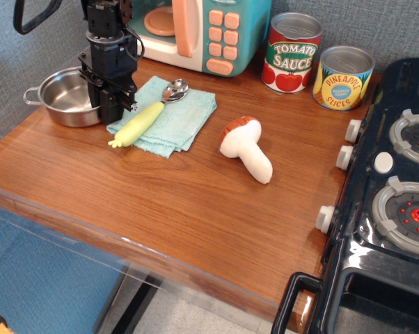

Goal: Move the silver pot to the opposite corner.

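The silver pot [65, 101] sits at the back left corner of the wooden table [195, 202], shallow and shiny, with a wire loop handle on its left side. My black gripper [107, 108] has come down on the pot's right rim, between the pot and the folded cloth. The fingers stand close together on the rim, and the arm hides the pot's right handle.
A light blue cloth [178, 120] lies right of the pot with a yellow-handled spoon [136, 123] on it. A toy mushroom [246, 148] lies mid-table. A toy microwave [209, 31], a tomato sauce can [293, 52] and a pineapple can [343, 76] line the back. A black stove [397, 195] is at right.
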You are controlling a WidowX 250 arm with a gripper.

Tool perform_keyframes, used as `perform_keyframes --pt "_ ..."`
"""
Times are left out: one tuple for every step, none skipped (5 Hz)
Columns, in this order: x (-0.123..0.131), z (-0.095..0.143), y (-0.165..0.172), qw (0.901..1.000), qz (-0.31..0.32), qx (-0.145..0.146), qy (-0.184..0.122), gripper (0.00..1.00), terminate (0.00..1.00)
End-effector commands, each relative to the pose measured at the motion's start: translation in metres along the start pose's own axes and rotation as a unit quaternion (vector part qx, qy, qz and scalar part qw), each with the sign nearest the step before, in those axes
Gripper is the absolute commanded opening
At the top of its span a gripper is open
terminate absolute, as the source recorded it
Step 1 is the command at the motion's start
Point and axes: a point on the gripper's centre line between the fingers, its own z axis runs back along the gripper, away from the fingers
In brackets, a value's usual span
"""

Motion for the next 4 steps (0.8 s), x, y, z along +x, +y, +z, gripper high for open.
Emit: perform_keyframes --pt "-0.008 0.069 -0.013 0.9981 0.016 0.032 -0.051 0.00 0.00" --pt "-0.004 0.102 -0.047 0.9964 0.023 0.041 -0.070 0.00 0.00" --pt "0.004 0.119 -0.094 0.9965 0.011 0.036 -0.075 0.00 0.00" --pt "0.002 0.115 -0.146 0.9970 -0.024 0.016 -0.071 0.00 0.00"
